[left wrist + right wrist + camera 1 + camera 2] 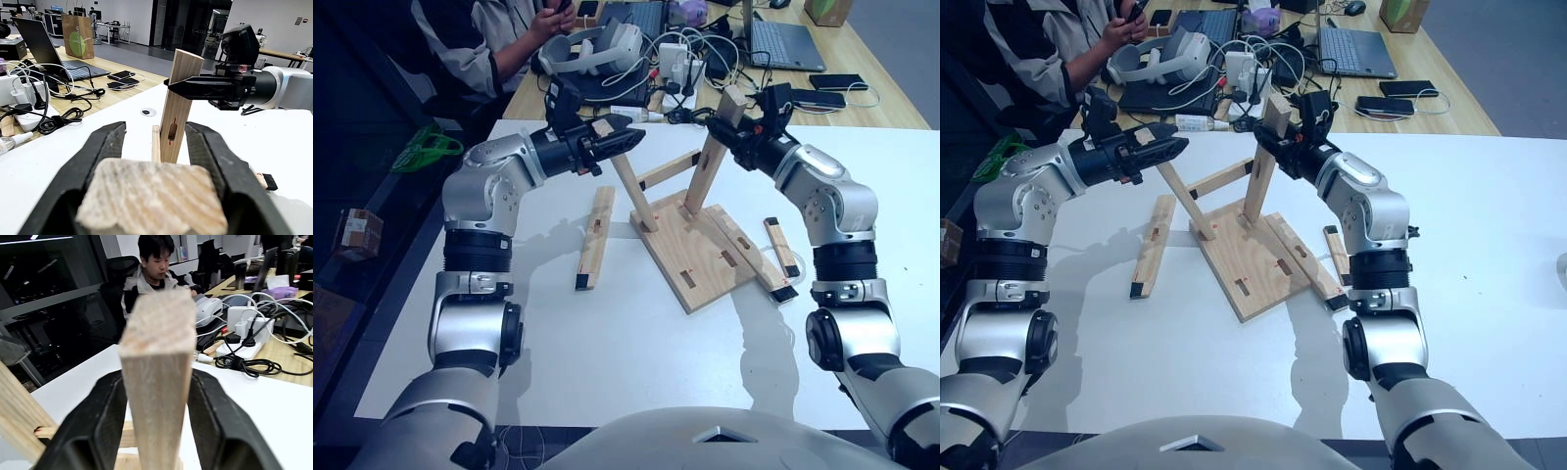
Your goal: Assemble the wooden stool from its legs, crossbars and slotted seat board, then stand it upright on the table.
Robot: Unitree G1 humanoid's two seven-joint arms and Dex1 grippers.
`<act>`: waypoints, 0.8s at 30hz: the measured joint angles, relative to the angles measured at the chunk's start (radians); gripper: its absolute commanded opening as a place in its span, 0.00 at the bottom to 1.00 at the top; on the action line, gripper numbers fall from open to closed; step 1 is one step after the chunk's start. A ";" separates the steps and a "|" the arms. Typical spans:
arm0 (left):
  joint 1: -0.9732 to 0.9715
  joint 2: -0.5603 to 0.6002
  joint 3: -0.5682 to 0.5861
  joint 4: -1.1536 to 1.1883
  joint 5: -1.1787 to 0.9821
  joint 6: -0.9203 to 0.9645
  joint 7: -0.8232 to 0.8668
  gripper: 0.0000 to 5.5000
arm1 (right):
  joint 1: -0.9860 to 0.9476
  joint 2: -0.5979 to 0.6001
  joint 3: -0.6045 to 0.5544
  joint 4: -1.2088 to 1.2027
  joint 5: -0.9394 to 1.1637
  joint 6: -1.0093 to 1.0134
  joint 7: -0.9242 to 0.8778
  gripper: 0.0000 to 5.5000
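The slotted seat board [705,276] lies flat on the white table. Two legs stand tilted in it, joined by a crossbar [668,170]. My left gripper [625,138] is shut on the top of the left leg [632,191], whose end grain shows between the fingers [105,147]. My right gripper [722,130] is shut on the right leg [710,166] just below its top, with the leg [156,382] upright between the pads. A loose leg [595,238] lies left of the board. Another leg [749,257] lies along the board's right edge, and a short crossbar [781,245] lies beyond it.
Behind the table's far edge is a wooden desk [862,59] with laptops, a power strip [677,61], tangled cables, phones and a white headset [597,49]. A person sits at its left end. The near half of the table [607,362] is bare.
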 measured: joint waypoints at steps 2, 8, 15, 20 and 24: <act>0.000 0.000 -0.003 0.000 0.000 -0.005 0.000 0.36 | -0.004 -0.002 -0.001 0.023 0.000 0.000 0.023 0.42; 0.000 0.003 -0.017 0.001 0.001 -0.026 -0.001 0.36 | -0.030 -0.005 -0.030 0.052 0.013 -0.001 0.036 0.22; 0.013 0.013 -0.037 -0.028 0.002 -0.042 0.003 0.37 | -0.055 -0.008 -0.069 0.122 0.026 -0.004 0.036 0.21; 0.042 0.028 -0.054 -0.083 0.001 -0.053 0.012 0.37 | -0.081 -0.005 -0.076 0.196 0.026 -0.037 0.048 0.21; 0.058 0.033 -0.059 -0.107 0.002 -0.061 0.021 0.37 | -0.126 0.004 -0.074 0.300 0.017 -0.095 0.055 0.21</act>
